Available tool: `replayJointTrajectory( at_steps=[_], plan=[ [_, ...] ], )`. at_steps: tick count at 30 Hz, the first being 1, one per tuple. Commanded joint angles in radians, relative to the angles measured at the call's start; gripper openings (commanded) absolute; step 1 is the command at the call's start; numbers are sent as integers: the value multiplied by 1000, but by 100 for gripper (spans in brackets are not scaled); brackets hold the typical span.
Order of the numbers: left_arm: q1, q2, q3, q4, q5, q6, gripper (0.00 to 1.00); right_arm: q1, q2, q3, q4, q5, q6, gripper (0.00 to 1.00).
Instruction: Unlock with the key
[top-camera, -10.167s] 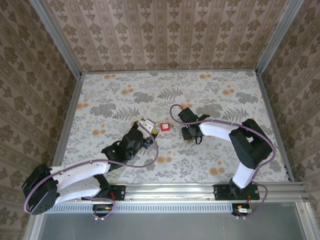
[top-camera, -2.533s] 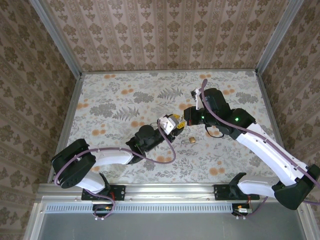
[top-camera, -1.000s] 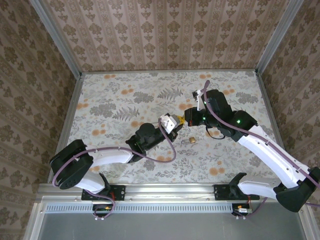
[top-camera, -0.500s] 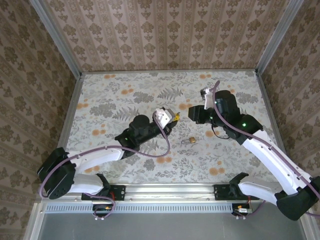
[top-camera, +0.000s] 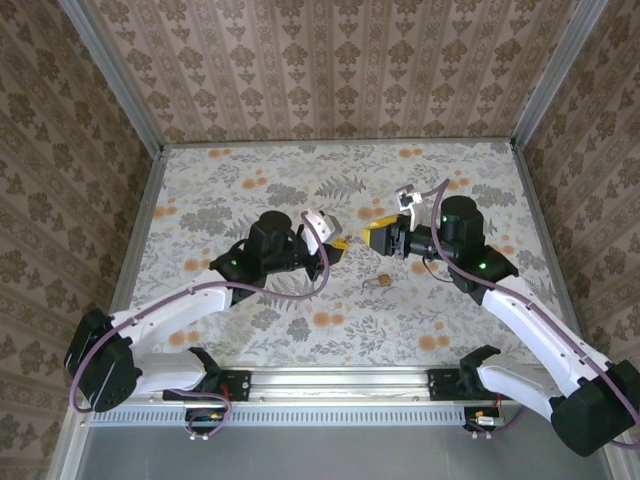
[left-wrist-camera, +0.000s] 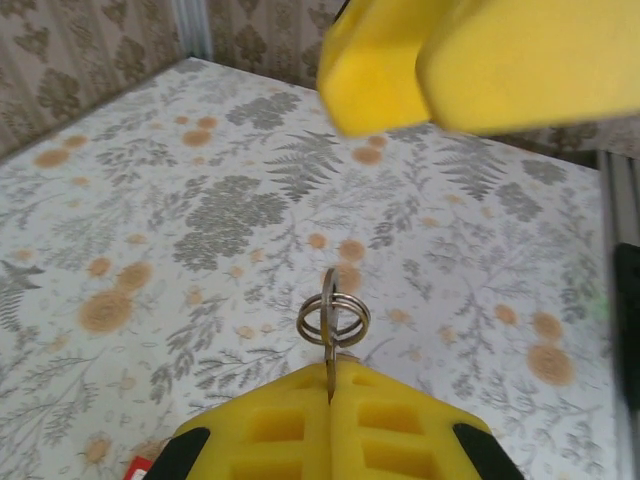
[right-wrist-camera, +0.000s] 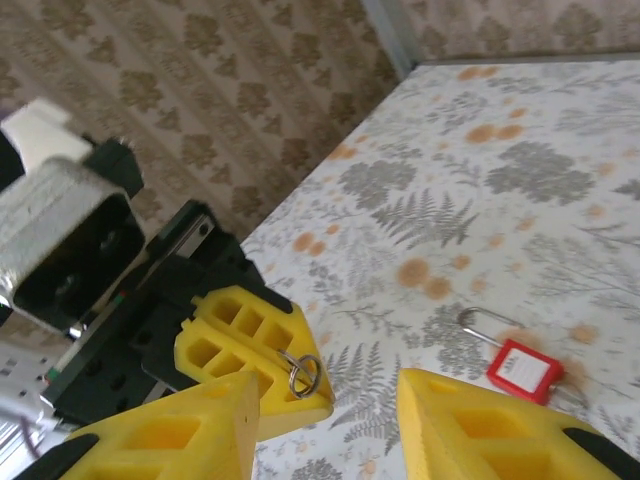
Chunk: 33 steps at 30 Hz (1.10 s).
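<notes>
My left gripper (top-camera: 338, 243) hangs above mid-table, shut on a thin metal piece. A double wire key ring (left-wrist-camera: 333, 315) stands off its tip (left-wrist-camera: 330, 375). The right wrist view shows that ring (right-wrist-camera: 305, 375) on the left gripper's yellow fingers (right-wrist-camera: 250, 345). My right gripper (top-camera: 376, 238) faces it from the right, a short gap away. It is open (right-wrist-camera: 328, 392) with nothing between its fingers. A padlock (right-wrist-camera: 520, 368), with a squarish red body, a white label and thin silvery metal, lies on the table below. A small brass padlock (top-camera: 382, 281) lies on the table below both grippers.
The floral tabletop (top-camera: 300, 190) is ringed by papered walls with aluminium posts (top-camera: 110, 75) at the corners. The base rail (top-camera: 340, 382) runs along the near edge. One yellow finger (left-wrist-camera: 460, 60) of the right gripper fills the top of the left wrist view.
A second ago the two grippers met tip to tip. The right gripper has since opened and drawn back to the right. The left arm has swung back, still shut on the key ring.
</notes>
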Motion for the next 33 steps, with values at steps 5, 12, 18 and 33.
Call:
replayJointTrajectory(
  at_steps=[5, 12, 18, 33],
  plan=[
    [33, -23, 56, -137, 143, -8, 0, -4, 46, -43, 175, -159, -7, 40],
    [52, 0, 65, -110, 210, -39, 0, -1, 68, -69, 215, -205, 7, 37],
    [58, 14, 72, -101, 232, -52, 0, 4, 90, -73, 237, -224, 19, 37],
    [62, 36, 77, -79, 281, -71, 0, 33, 118, -52, 208, -255, 4, 24]
  ],
)
